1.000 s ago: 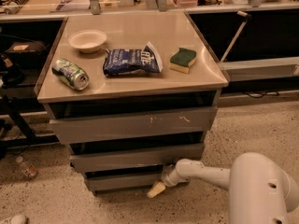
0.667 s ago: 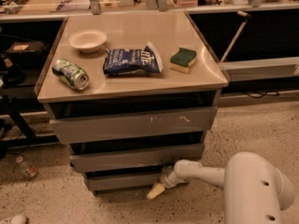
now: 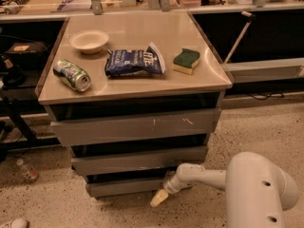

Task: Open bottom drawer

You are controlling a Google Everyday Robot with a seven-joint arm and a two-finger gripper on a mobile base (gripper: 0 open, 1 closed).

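The bottom drawer is the lowest grey slab front of the cabinet, sitting near the floor under the middle drawer and the wide scratched top drawer. My gripper is at the bottom drawer's right front end, just above the floor, with a cream fingertip pointing down and left. The white arm reaches in from the lower right. The drawer's inner tray is hidden.
On the cabinet top lie a white bowl, a green can on its side, a blue chip bag and a green-yellow sponge. A bottle lies on the speckled floor at left. Dark shelving flanks the cabinet.
The arm's large white body has shifted slightly to the left. The gripper stays at the bottom drawer's right end and the drawer front has not visibly moved.
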